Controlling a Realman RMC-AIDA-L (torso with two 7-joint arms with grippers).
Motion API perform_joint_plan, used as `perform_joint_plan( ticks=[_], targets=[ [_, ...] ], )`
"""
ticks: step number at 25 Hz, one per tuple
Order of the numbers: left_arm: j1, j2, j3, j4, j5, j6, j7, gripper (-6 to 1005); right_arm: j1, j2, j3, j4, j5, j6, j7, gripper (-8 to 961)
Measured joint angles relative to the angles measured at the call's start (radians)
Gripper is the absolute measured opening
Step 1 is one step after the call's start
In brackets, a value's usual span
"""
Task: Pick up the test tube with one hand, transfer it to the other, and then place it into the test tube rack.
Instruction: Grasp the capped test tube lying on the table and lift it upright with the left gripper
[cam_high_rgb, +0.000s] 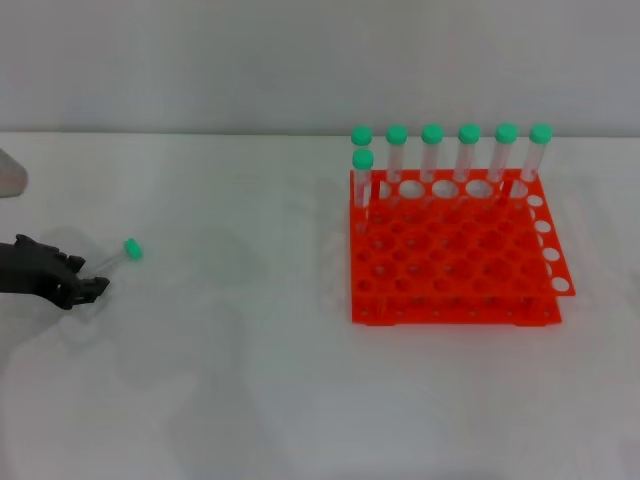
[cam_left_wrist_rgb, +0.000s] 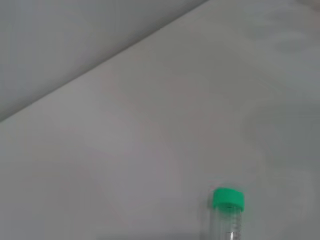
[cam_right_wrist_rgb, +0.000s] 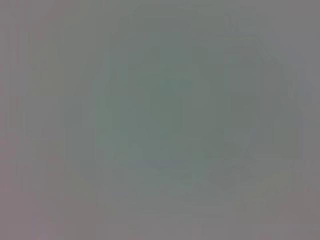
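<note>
Looks like step 1, the pickup. Left pincer (cam_high_rgb: 88, 287) sits low at the counter's (cam_high_rgb: 220, 380) left edge w/ the test tube (cam_high_rgb: 120, 256) at its fingertips; can't tell if it's gripped yet. Tube's slim clear plastic, round green cap. Next: firm grip, lift, hand over. Orange-red holey rack (cam_high_rgb: 455, 260) is well apart. Right pincer's not visible.

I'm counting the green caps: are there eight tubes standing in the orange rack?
No, seven green-capped tubes stand in the test tube rack; the eighth, the test tube, is at the left hand.
</note>
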Motion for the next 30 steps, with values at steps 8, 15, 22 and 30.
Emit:
perform_joint_plan(
  ticks=[8,15,22,30],
  targets=[
    [-0.002,-0.004,0.0,0.0,0.025,-0.001,-0.006,432,0.001,0.0,0.0,-0.002,0.0,0.0,0.0,855],
    [-0.001,-0.004,0.001,-0.001,0.03,-0.001,-0.008,366,0.008,0.0,0.0,-0.002,0.0,-0.001,0.002,855],
    [-0.005,-0.004,0.0,-0.001,0.033,-0.001,-0.018,278,0.01,0.0,-0.028,-0.011,0.003,-0.02,0.004,855],
    [-0.006,-0.004,-0.005,0.065,0.031,-0.002,-0.058,195,0.013,0.0,-0.026,-0.018,0.004,-0.003,0.005,855]
  ],
)
